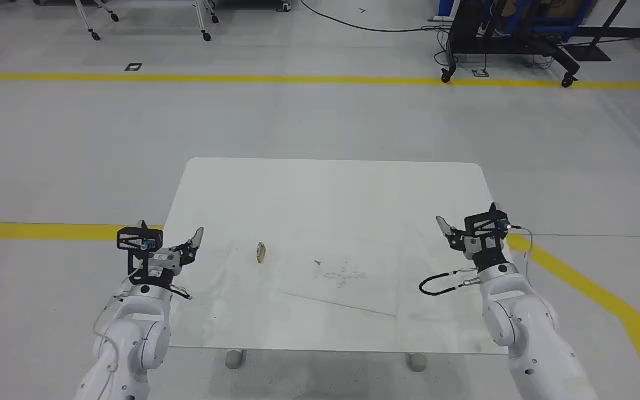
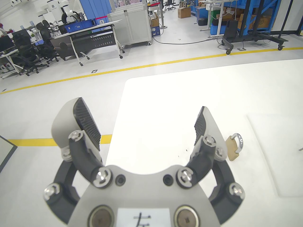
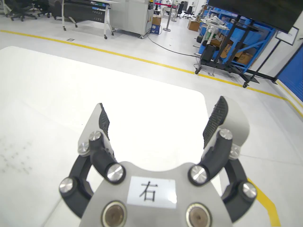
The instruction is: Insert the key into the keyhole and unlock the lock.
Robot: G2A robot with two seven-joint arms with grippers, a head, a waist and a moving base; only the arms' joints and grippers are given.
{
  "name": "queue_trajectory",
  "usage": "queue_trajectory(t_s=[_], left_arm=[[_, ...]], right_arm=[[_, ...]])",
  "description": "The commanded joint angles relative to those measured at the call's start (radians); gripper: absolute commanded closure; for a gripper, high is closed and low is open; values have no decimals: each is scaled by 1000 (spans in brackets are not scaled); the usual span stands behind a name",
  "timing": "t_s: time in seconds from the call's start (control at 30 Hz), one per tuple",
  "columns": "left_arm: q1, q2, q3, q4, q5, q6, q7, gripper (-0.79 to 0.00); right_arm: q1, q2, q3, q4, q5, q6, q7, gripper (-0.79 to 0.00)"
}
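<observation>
**White table, both grippers open, padlock lying free**

White tabletop stands on a pale workshop floor crossed by yellow floor lines. On the table's left half lies a small brass padlock with a silvery shackle, apart from both arms. In the left wrist view the padlock rests just beside the edge of a thin pale sheet spread on the table.

The left gripper sits at the table's left edge, near the padlock but not touching it. Its ribbed fingers stand wide apart with nothing between them, seen head-on in its own view.

The right gripper sits at the table's right edge, well apart from the padlock. Its jaws are likewise spread, holding nothing.

A tiny dark speck lies on the table between the padlock and the right arm; it may be the key, but it is too small to tell.
</observation>
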Motion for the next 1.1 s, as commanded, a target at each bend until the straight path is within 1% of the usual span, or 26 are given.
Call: queue_trajectory(t_s=[0.0,0.13,0.23,0.6,0.63,0.67,0.8,0.87,0.93,1.07], left_arm=[[0,0,0,0,0,0,0,-785],[0,0,0,0,0,0,0,-785],[0,0,0,0,0,0,0,-785],[0,0,0,0,0,0,0,-785],[0,0,0,0,0,0,0,-785],[0,0,0,0,0,0,0,-785],[0,0,0,0,0,0,0,-785],[0,0,0,0,0,0,0,-785],[0,0,0,0,0,0,0,-785],[0,0,0,0,0,0,0,-785]], right_arm=[[57,-3,-60,34,-15,-62,27,-785],[151,-15,-177,108,-41,-122,63,-785],[195,-26,-258,148,-68,-144,83,-785],[195,-26,-258,148,-68,-144,83,-785],[191,-27,-268,153,-58,-160,78,-785],[198,-28,-289,166,-50,-200,69,-785],[281,-42,-381,267,-42,-317,41,-785],[327,-53,-430,323,-28,-365,-5,-785],[367,-61,-462,389,12,-437,-79,-785],[452,-77,-534,494,0,-549,-125,-785]])
